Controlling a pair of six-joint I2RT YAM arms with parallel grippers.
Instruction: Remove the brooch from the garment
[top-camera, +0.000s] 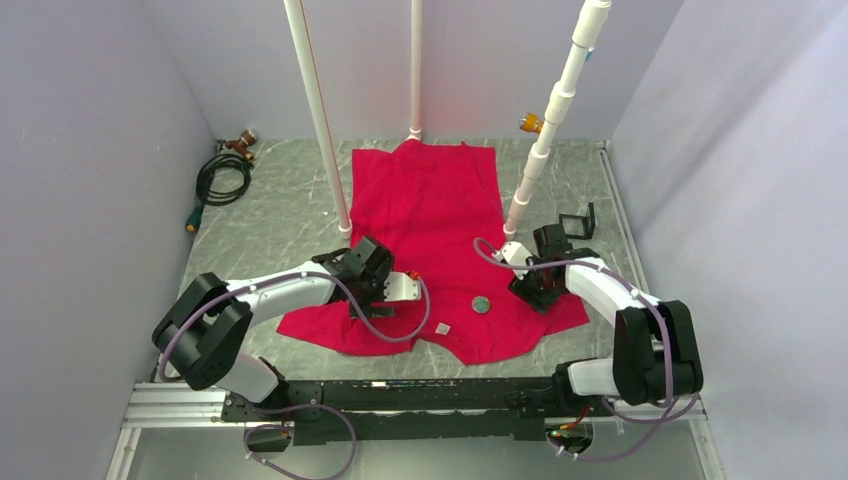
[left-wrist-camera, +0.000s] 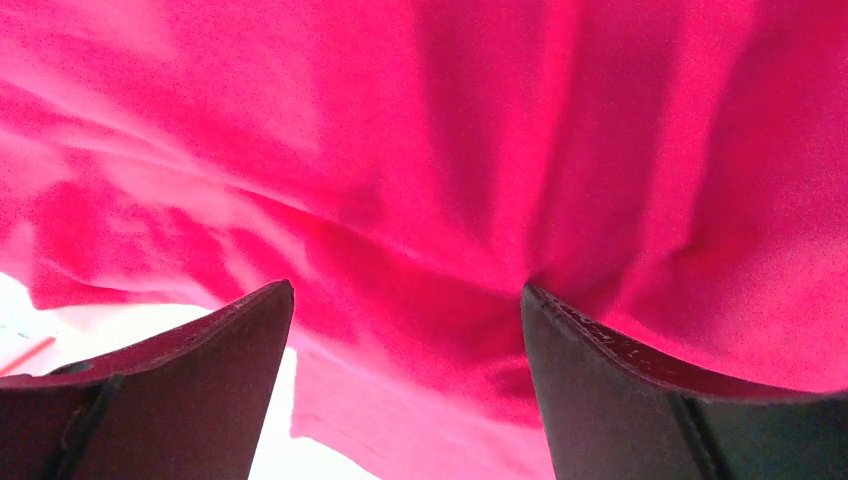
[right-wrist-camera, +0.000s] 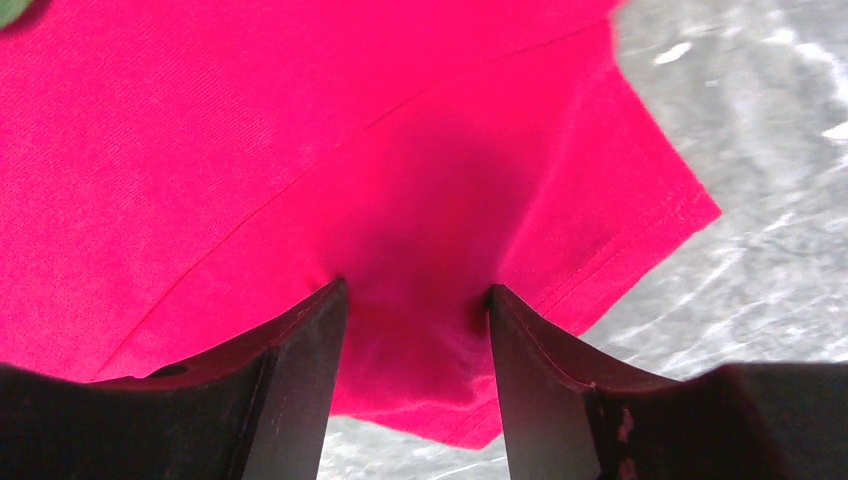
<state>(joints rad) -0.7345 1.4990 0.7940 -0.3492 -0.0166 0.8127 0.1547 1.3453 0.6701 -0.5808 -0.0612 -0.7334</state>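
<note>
The garment (top-camera: 430, 215), a bright red T-shirt, lies flat on the grey table with its neckline toward me. The brooch (top-camera: 481, 304), a small dark round disc, sits on the shirt near the neckline; only its green edge (right-wrist-camera: 8, 8) shows at the top-left corner of the right wrist view. My left gripper (top-camera: 374, 303) (left-wrist-camera: 407, 290) stands wide open, fingertips down on the left sleeve area. To the right of the brooch, my right gripper (top-camera: 530, 290) (right-wrist-camera: 415, 288) has its jaws partly apart, tips pressed into the right sleeve with red cloth bunching between them.
A small white neck label (top-camera: 441, 327) lies near the collar. White pipes (top-camera: 322, 120) (top-camera: 545, 140) stand on either side of the shirt, with a third (top-camera: 415, 70) behind it. A coiled black cable (top-camera: 222, 180) lies at the back left and a small black stand (top-camera: 577, 222) at the right.
</note>
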